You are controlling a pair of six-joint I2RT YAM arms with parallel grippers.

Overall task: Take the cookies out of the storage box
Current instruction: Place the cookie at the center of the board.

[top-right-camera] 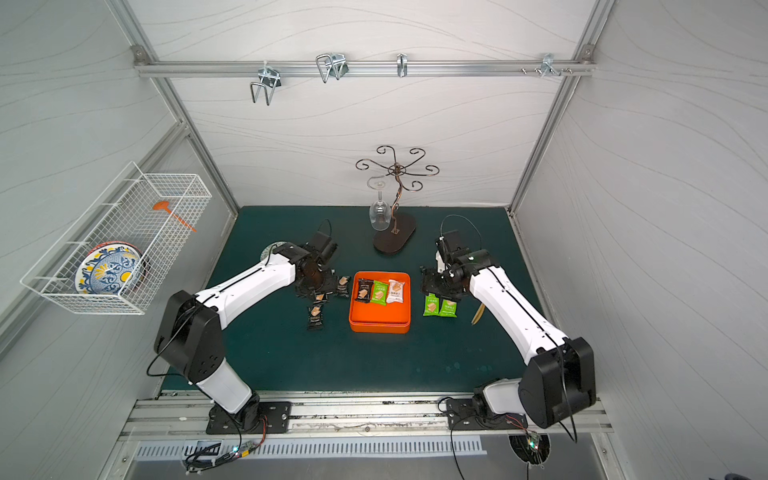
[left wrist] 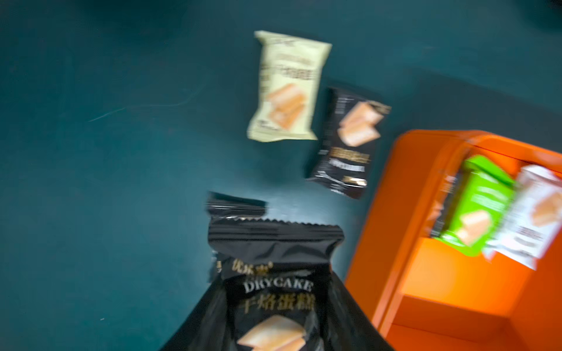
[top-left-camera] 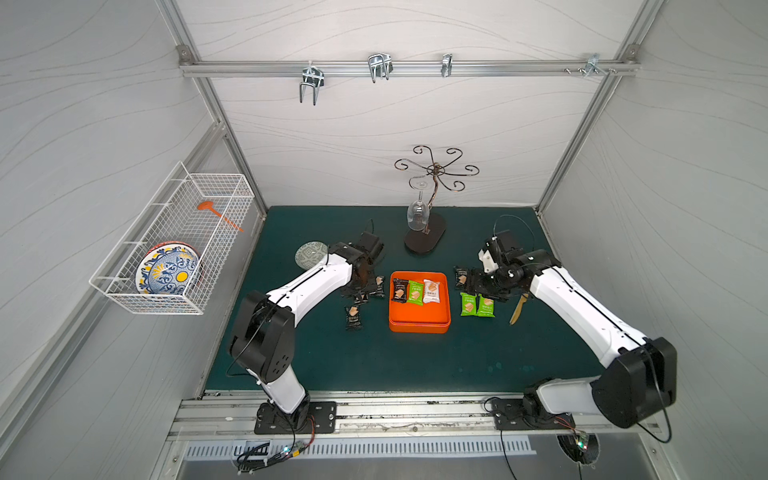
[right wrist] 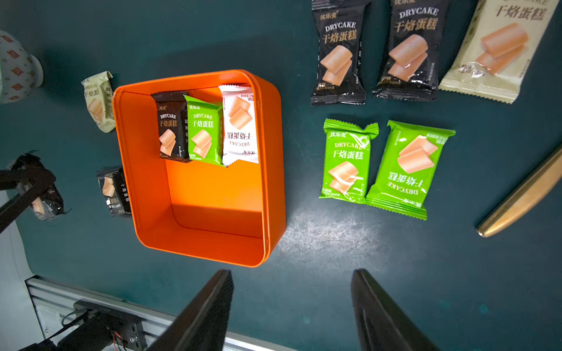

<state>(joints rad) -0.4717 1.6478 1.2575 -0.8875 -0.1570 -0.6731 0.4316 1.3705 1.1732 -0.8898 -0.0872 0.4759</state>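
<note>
The storage box [top-left-camera: 419,324] is an orange tray at mid-table; three cookies lie along its far wall: black [top-left-camera: 400,289], green [top-left-camera: 415,292], white [top-left-camera: 431,290]. My left gripper [top-left-camera: 360,291] hovers just left of the box, shut on a black cookie packet [left wrist: 273,273]. On the mat near it lie a pale yellow packet [left wrist: 287,88] and black ones [left wrist: 349,142] [top-left-camera: 353,317]. My right gripper [right wrist: 292,273] stands open and empty right of the box, above two green packets [right wrist: 346,161] [right wrist: 410,170]. Two black packets [right wrist: 339,54] and a pale yellow one [right wrist: 498,48] lie beyond.
A golden knife [top-left-camera: 517,309] lies right of the green packets. A dark glass stand [top-left-camera: 426,237] with a hanging wine glass [top-left-camera: 417,216] is behind the box. A small patterned bowl [top-left-camera: 309,253] sits behind the left arm. A wire basket [top-left-camera: 174,249] hangs on the left wall.
</note>
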